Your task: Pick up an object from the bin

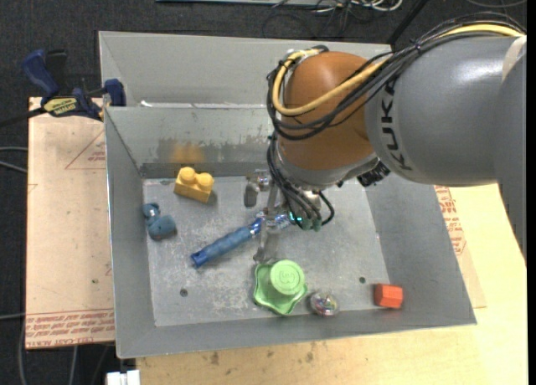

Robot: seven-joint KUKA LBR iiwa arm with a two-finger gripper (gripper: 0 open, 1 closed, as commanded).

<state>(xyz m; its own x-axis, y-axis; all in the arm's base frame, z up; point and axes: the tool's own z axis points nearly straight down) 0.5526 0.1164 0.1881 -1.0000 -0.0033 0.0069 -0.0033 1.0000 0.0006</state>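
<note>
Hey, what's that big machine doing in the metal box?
A robot arm is reaching into a grey bin of small loose things to pick one up. Its gripper is low in the middle of the bin, right at the upper end of a blue stick. I can't tell whether it has hold of it. A yellow block, a green toy and an orange block lie apart around it.

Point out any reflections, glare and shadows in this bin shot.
Camera view: the yellow block throws a smeared orange reflection on the bin's back wall. Camera view again: the arm's orange cover carries a soft highlight on top, with no harsh glare. Same view: the floor beside the gripper looks slightly shaded by the arm.
</note>
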